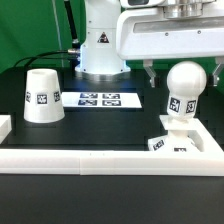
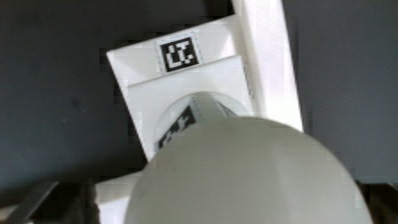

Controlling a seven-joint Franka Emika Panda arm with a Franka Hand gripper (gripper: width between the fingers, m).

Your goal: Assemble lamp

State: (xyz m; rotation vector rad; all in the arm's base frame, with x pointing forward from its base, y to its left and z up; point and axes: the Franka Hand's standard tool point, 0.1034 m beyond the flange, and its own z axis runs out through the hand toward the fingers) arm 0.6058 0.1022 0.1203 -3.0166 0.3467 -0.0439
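The white bulb (image 1: 186, 84) stands upright with its stem on the flat square base (image 1: 172, 143), at the exterior view's right. Its ball head fills the lower part of the wrist view (image 2: 240, 170). The base with its tag shows beyond it (image 2: 169, 70). My gripper (image 1: 181, 72) hangs over the bulb, open, with one dark finger on each side of the ball head and a gap showing on the left side. Both fingers show at the wrist view's lower corners. The cone shade (image 1: 42, 96) stands apart at the exterior view's left.
The marker board (image 1: 100, 99) lies flat at the back middle, before the robot's white pedestal (image 1: 100, 50). A long white rail (image 1: 100, 160) runs along the front and turns up the right side next to the base (image 2: 267, 60).
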